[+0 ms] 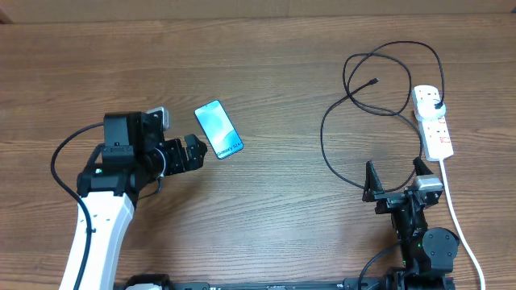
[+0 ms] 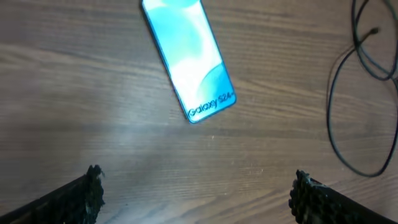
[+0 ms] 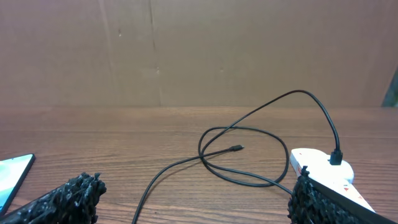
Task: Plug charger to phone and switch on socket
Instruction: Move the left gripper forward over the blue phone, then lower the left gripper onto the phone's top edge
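Wood-grain brown tabletop [image 1: 266, 229] carries everything the job needs. Nearest the base, the right gripper [image 1: 395, 179] sits with its jaws spread wide and nothing between them, facing the loops of the long thin black charger cable [image 1: 322, 141]. The left gripper [image 1: 192, 153], equally wide open and empty, hovers just beside the slim teal-screened smartphone [image 1: 219, 130], which lies flat and screen-up at an angle; the arm appears placed to steady the handset. Farther out, the cable's small black connector tip [image 1: 375, 81] lies loose on the wood, well apart from the phone. At the far right, the white elongated power strip [image 1: 435, 129] holds the charger's black plug [image 1: 436, 105], so the phone connection and the switch appear to be what is left.
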`<state>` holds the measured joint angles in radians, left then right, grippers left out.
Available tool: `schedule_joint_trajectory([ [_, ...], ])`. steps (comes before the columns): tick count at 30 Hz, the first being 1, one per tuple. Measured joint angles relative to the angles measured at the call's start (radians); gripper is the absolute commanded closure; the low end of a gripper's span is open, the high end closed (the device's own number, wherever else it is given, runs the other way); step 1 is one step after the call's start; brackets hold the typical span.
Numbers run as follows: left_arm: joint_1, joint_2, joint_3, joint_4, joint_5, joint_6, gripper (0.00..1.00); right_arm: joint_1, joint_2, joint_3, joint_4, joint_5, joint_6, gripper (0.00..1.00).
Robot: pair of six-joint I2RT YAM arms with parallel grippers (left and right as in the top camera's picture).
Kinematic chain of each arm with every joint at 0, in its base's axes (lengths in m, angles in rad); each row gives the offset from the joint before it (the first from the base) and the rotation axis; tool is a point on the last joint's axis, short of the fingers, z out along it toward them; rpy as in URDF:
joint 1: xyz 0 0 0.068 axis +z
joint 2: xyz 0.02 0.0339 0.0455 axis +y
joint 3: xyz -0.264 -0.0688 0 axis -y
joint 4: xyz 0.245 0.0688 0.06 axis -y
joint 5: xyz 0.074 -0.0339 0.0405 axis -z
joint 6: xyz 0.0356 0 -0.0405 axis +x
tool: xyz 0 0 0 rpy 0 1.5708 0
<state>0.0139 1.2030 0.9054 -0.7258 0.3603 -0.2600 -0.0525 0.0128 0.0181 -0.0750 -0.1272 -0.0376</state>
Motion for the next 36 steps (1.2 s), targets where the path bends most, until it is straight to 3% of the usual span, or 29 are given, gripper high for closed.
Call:
schedule_joint_trajectory([
  [14, -0.219, 0.026, 0.34, -0.232, -0.293, -0.135, 0.0, 0.0, 0.0, 0.0, 0.0, 0.0, 0.0, 0.0],
  [28, -0.246, 0.352, 0.624, -0.439, -0.351, -0.183, 0.0, 0.0, 0.0, 0.0, 0.0, 0.0, 0.0, 0.0],
  [36, -0.246, 0.427, 0.668, -0.455, -0.344, -0.183, 0.0, 0.0, 0.0, 0.0, 0.0, 0.0, 0.0, 0.0],
])
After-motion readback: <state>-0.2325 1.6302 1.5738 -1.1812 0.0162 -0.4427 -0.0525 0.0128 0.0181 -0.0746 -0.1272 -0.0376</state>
